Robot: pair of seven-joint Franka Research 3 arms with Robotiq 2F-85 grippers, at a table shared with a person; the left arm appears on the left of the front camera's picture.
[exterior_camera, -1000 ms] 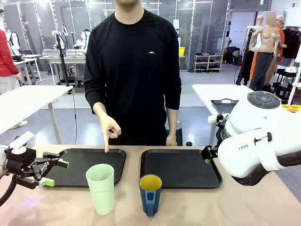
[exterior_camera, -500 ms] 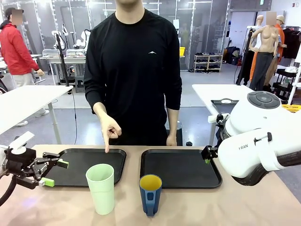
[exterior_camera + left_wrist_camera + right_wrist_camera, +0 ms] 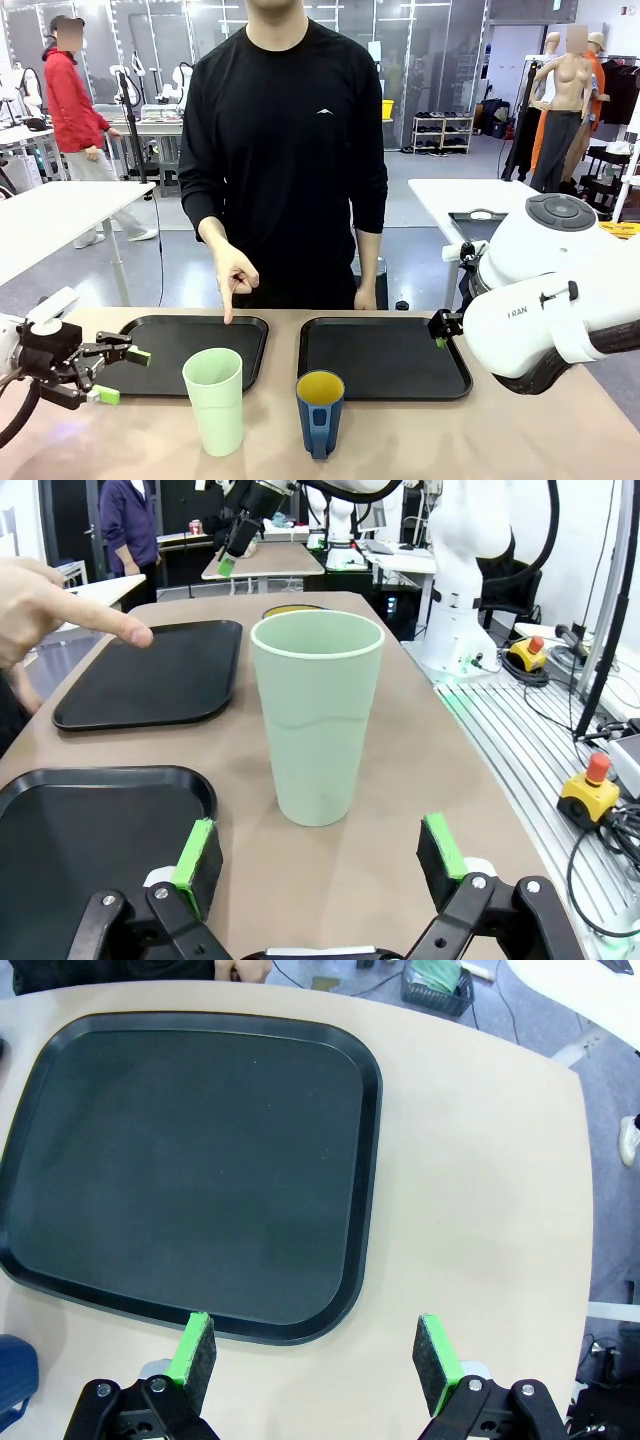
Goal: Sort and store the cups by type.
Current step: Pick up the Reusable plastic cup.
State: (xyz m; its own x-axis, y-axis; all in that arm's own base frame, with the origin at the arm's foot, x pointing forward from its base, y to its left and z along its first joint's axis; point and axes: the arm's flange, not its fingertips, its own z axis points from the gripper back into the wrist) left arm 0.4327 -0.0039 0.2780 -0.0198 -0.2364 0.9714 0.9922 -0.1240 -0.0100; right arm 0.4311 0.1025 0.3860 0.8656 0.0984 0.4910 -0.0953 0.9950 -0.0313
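A tall mint-green cup (image 3: 214,400) stands on the table near the front, just ahead of the left black tray (image 3: 185,345). A shorter dark blue cup (image 3: 320,412) with a yellow inside stands to its right. My left gripper (image 3: 123,376) hovers open to the left of the green cup. In the left wrist view the green cup (image 3: 316,720) stands straight ahead of the open left gripper (image 3: 320,852), apart from it, and the blue cup's yellow rim (image 3: 291,609) peeks out behind. My right gripper (image 3: 315,1353) hangs open over the near right corner of the right tray (image 3: 190,1160).
A person stands at the far side and a hand (image 3: 234,280) points a finger down at the left tray's far edge. The right tray (image 3: 385,355) is bare. My bulky white right arm (image 3: 550,300) fills the right side. Bare table lies along the front.
My left gripper has shifted slightly lower and toward the near edge. The cups, the pointing hand and the right arm have not moved.
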